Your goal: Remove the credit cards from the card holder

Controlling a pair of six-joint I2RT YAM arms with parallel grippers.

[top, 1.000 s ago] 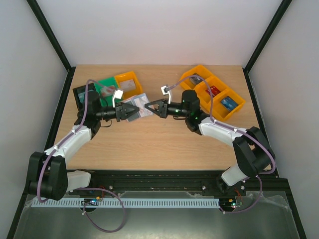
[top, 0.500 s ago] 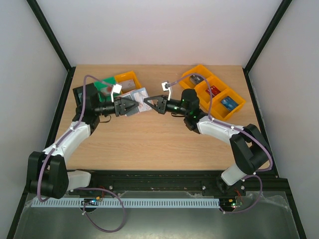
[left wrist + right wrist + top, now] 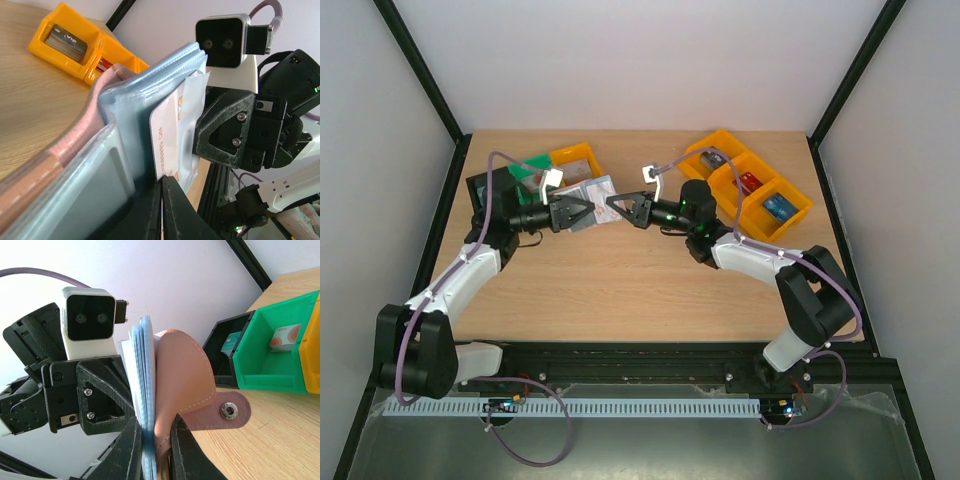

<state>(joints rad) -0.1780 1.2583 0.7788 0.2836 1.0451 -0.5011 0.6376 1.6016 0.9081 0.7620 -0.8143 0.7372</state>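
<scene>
Card holder (image 3: 177,375) | tan, blue sleeves (whitish card (image 3: 170,135) peeking) | left tool (image 3: 162,190), right tool (image 3: 154,435) pinch it

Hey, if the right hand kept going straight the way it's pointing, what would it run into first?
The right hand already pinches the card holder; pushing on, it would likely meet the left hand facing it just behind.

the left arm (image 3: 460,280) and right arm (image 3: 760,258) each have white moulded shells set between black cylindrical joints. a purple cable (image 3: 490,195) loops along each one and ends in a white plug. the left gripper (image 3: 586,213) and right gripper (image 3: 610,204) are matte black and triangular, with silver screw heads (image 3: 241,116). each wrist carries a white box camera (image 3: 225,44) with a black two-lens face. a small green light (image 3: 316,89) glows on the right arm's black housing.
</scene>
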